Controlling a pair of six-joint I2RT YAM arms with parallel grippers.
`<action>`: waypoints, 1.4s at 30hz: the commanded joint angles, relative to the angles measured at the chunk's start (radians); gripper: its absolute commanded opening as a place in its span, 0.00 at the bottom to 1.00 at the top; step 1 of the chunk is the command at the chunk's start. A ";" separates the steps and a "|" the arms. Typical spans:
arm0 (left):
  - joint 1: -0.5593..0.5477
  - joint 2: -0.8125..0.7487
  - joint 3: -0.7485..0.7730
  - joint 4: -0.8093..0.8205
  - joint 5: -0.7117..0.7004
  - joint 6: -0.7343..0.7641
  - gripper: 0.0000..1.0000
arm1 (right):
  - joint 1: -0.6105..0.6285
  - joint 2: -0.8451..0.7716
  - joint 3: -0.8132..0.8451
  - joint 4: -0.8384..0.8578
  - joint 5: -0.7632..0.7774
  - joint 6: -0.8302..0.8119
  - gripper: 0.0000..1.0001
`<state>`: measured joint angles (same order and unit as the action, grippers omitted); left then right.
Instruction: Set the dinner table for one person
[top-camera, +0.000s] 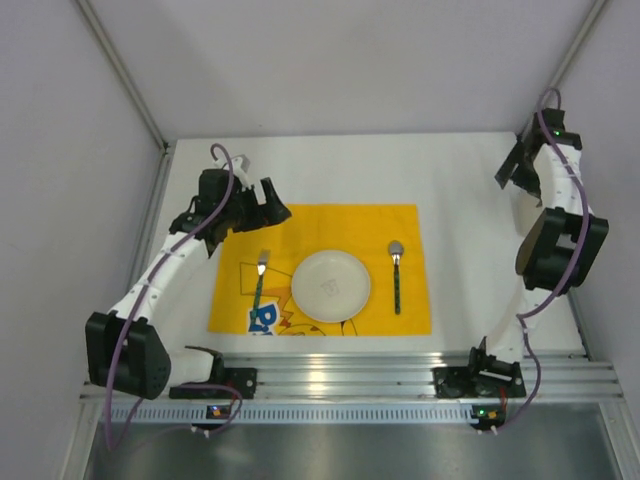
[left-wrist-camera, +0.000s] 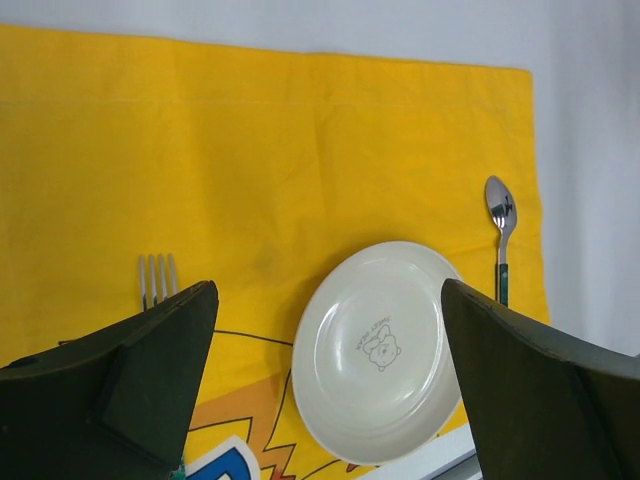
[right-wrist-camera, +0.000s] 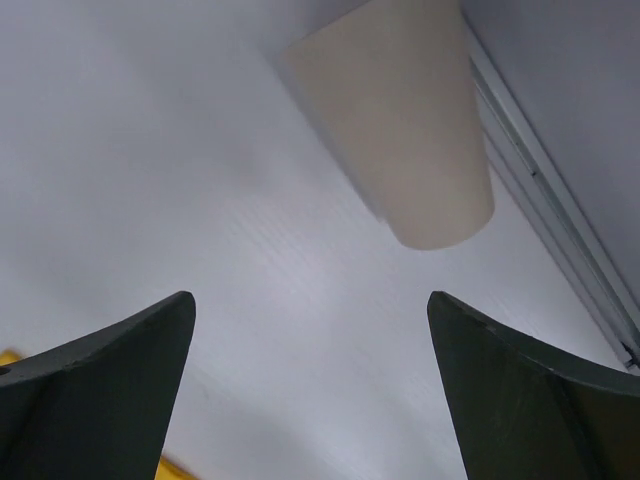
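table: we see the large plain white rectangular tabletop (top-camera: 470, 180) filling the cell floor – its ribbed aluminium rail (top-camera: 350, 375) runs along the near edge by the arm bases
mat: yellow cartoon-printed cloth mat (top-camera: 330, 228) lies flat mid-table
plate: round white plate (top-camera: 331, 286) with a small bear print, on the mat's near half
fork: green-handled metal fork (top-camera: 260, 280) on the mat just left of the plate, tines pointing away from the bases
spoon: green-handled metal spoon (top-camera: 396, 275) to the right of the plate, bowl far
cup: pale beige tapered cup (right-wrist-camera: 410, 120) on bare table near the right rail – we cannot tell which end is up
left gripper (left-wrist-camera: 322, 290): claw spread wide, empty, above the mat's far left corner
right gripper (right-wrist-camera: 310, 300): claw spread wide, clear of the cup
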<state>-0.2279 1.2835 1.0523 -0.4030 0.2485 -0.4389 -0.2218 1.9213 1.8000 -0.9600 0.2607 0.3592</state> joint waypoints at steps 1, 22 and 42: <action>0.004 0.026 -0.038 0.150 0.066 -0.041 0.99 | -0.077 0.064 0.131 -0.074 0.012 -0.017 1.00; 0.002 0.111 -0.086 0.193 0.114 -0.031 0.99 | -0.183 0.306 0.114 0.032 -0.001 -0.120 1.00; -0.005 0.135 0.034 0.145 0.195 -0.038 0.99 | 0.020 0.054 -0.005 0.043 -0.291 -0.045 0.13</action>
<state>-0.2298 1.3949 1.0111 -0.2977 0.3744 -0.4881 -0.3496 2.1864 1.8362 -0.9310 0.0788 0.2867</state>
